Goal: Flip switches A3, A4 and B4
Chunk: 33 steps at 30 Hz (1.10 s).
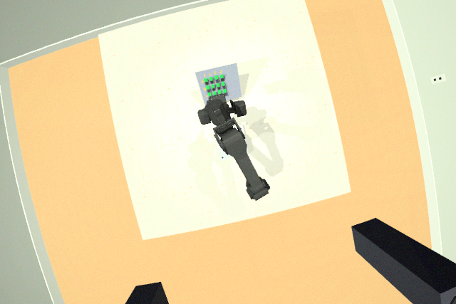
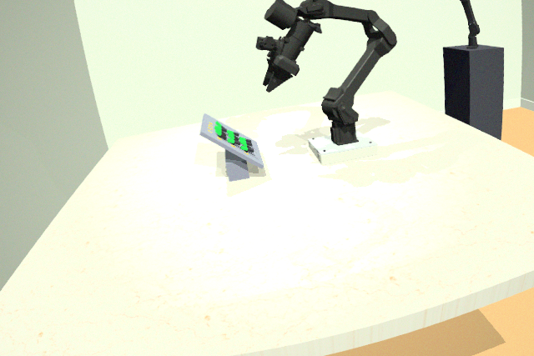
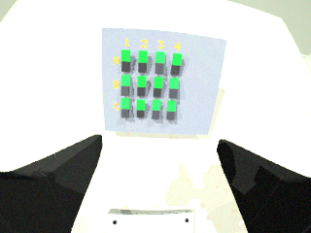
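The grey-blue panel [image 1: 234, 80] [image 2: 205, 120] [image 3: 204, 87] is tilted on a stand, with three rows of green-and-black switches. In the wrist view, A3 [image 3: 159, 62] and B4 [image 3: 174, 87] show paler green upper halves and grey lower halves. A4 [image 3: 176, 64] shows brighter green above and a darker lower half. Which end of each is raised is hard to tell for certain. My gripper [image 2: 266, 87] [image 3: 161, 143] is open and empty, above the panel and toward the arm's side, touching nothing. In the top view the arm hides its fingertips.
Switches A1 [image 3: 125, 61], A2 [image 3: 143, 61] and A3 [image 3: 157, 86] are neighbours on the panel; row C is nearest the arm. The white arm base [image 2: 345, 152] [image 3: 151, 223] stands behind the gripper on the pale table [image 1: 162, 183]. Another arm [image 2: 472, 16] stands on a distant dark pedestal.
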Tool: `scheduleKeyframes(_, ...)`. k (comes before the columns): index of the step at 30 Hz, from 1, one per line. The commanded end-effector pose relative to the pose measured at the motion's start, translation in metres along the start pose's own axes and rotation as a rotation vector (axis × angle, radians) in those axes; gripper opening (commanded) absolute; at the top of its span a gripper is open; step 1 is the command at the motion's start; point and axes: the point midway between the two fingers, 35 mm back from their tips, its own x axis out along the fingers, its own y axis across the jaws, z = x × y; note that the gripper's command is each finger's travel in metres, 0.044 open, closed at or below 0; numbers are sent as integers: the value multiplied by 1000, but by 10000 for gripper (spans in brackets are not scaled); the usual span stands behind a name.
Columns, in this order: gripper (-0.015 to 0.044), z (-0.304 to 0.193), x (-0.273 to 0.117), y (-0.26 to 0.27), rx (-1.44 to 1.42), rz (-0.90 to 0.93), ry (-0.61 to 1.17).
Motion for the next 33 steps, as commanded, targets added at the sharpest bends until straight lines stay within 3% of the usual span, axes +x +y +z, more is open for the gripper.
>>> scheduleKeyframes(1,374,1,2,0,1,1,0)
scheduleKeyframes(8,190,38,88,-5,13,28,-25)
scheduleKeyframes(15,6,39,93,-5,13,29,-29)
scheduleKeyframes(19,0,39,125,-5,13,29,-54)
scheduleKeyframes(33,0,39,128,-5,13,28,-55)
